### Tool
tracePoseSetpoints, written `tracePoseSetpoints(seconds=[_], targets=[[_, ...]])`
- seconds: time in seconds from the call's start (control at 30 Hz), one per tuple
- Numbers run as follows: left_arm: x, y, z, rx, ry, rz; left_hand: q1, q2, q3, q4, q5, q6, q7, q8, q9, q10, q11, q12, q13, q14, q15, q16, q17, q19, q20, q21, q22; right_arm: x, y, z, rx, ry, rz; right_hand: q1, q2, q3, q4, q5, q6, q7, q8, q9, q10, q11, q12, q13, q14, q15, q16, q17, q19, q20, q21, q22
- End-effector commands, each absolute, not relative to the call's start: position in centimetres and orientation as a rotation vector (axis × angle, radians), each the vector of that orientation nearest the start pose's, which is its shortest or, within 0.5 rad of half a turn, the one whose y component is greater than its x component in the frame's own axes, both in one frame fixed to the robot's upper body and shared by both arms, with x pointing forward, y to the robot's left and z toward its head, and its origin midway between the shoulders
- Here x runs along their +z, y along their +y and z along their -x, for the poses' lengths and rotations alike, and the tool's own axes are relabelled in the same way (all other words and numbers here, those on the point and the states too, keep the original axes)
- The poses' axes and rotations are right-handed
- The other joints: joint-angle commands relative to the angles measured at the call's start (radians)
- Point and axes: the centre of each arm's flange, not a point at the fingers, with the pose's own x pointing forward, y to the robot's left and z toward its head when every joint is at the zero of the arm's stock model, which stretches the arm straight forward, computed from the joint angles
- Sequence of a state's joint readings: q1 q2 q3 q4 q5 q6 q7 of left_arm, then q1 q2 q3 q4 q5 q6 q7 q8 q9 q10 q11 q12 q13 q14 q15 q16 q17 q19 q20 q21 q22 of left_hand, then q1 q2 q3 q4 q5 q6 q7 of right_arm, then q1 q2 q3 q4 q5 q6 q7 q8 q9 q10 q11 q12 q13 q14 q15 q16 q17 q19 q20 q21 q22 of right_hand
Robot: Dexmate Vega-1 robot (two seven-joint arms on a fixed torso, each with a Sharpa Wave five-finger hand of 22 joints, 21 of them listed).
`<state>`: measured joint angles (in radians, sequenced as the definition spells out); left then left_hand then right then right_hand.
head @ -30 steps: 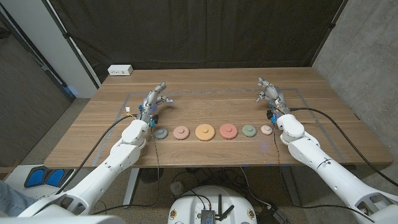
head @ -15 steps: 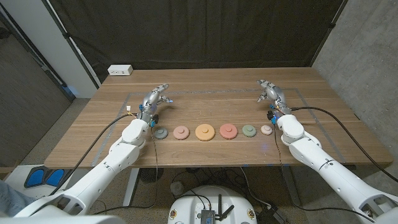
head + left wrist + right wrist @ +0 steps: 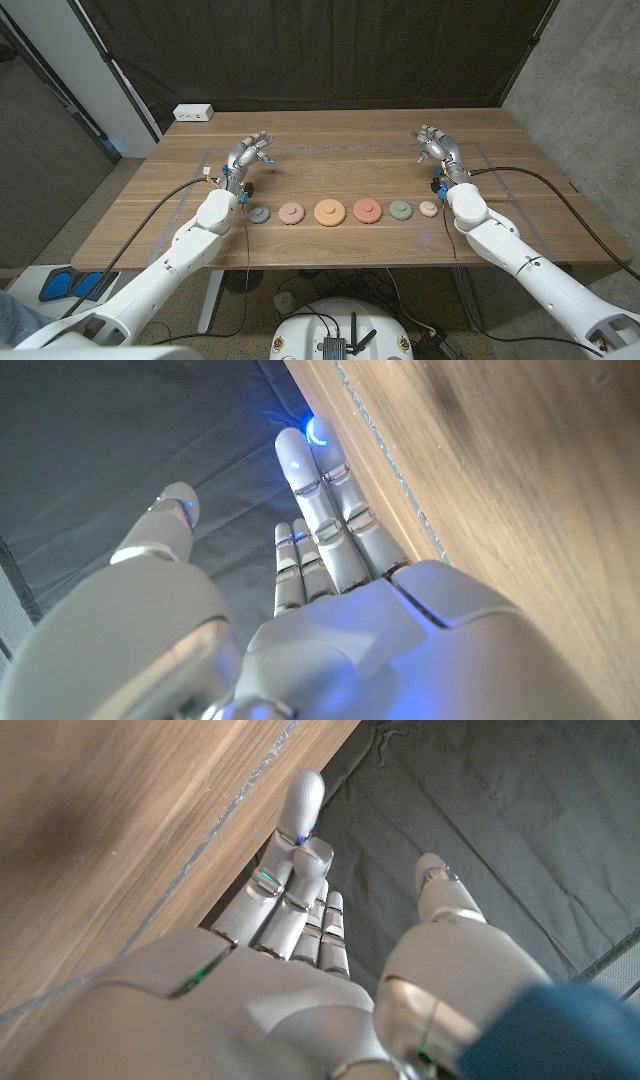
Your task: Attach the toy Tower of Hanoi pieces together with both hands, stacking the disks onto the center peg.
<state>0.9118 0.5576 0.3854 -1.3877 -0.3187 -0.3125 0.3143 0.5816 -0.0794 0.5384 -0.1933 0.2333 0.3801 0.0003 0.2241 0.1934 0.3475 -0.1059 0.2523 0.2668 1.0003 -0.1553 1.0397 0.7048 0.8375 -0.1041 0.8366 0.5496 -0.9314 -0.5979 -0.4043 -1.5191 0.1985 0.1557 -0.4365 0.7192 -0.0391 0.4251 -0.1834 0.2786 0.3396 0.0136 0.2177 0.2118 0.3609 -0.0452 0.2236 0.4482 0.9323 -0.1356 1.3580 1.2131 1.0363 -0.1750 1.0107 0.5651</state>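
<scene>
Several round toy pieces lie in a row near the table's front in the head view: a grey-green disk, a pink disk, a large orange disk, a red disk, a green disk and a small pale disk. My left hand is behind the row's left end, fingers apart, holding nothing. My right hand is behind the row's right end, also empty with fingers extended. The left wrist view shows the left hand stretched out along the wood, and the right wrist view shows the right hand likewise.
A white power strip lies at the table's far left corner. Thin tape lines mark a rectangle on the wooden table. A dark curtain hangs behind the table, and cables trail from both wrists.
Both hands have turned slightly and the right has opened a little, while the left has closed a little. The pieces have not moved.
</scene>
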Motion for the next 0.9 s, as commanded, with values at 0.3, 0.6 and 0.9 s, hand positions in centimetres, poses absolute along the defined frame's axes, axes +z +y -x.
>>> tracePoseSetpoints(seconds=[0.3, 0.6, 0.9], targets=[[-2.5, 29.9, -62.4, 0.212, -0.757, -0.352, 0.092, -0.004, 0.006, 0.0, 0.018, 0.026, -0.012, 0.007, 0.006, 0.03, -0.017, 0.015, 0.02, 0.003, -0.062, 0.025, -0.006, 0.0, -0.064, 0.022, 0.003, -1.5, -28.6, -60.1, -0.293, -0.7, 0.579, 0.045, -0.005, 0.013, 0.008, 0.013, -0.007, -0.024, -0.001, 0.005, -0.005, -0.01, -0.005, 0.016, -0.008, -0.082, 0.01, -0.006, -0.007, -0.039, 0.012, -0.007], [-1.6, 28.6, -61.6, 0.306, -0.799, -0.484, 0.117, -0.01, -0.002, 0.005, 0.02, 0.029, -0.016, 0.006, 0.007, 0.029, -0.017, 0.012, 0.028, 0.005, -0.061, 0.035, -0.011, 0.002, -0.065, 0.033, 0.004, -1.1, -29.1, -59.4, -0.344, -0.712, 0.664, 0.058, -0.007, 0.013, 0.011, 0.014, 0.006, -0.035, 0.005, 0.007, -0.011, -0.012, -0.006, 0.023, -0.017, -0.082, 0.005, -0.014, -0.013, -0.039, 0.015, -0.013], [-2.3, 27.2, -61.2, 0.395, -0.818, -0.581, 0.116, -0.027, -0.029, 0.017, 0.017, 0.053, -0.025, 0.013, 0.008, 0.053, -0.031, 0.018, 0.035, 0.02, -0.059, 0.054, -0.018, 0.015, -0.075, 0.047, 0.002, -1.1, -29.0, -58.5, -0.445, -0.748, 0.852, 0.069, -0.009, 0.011, 0.016, 0.017, 0.016, -0.045, 0.009, 0.01, -0.022, -0.01, -0.009, 0.033, -0.02, -0.082, 0.005, -0.016, -0.022, -0.039, 0.019, -0.024]])
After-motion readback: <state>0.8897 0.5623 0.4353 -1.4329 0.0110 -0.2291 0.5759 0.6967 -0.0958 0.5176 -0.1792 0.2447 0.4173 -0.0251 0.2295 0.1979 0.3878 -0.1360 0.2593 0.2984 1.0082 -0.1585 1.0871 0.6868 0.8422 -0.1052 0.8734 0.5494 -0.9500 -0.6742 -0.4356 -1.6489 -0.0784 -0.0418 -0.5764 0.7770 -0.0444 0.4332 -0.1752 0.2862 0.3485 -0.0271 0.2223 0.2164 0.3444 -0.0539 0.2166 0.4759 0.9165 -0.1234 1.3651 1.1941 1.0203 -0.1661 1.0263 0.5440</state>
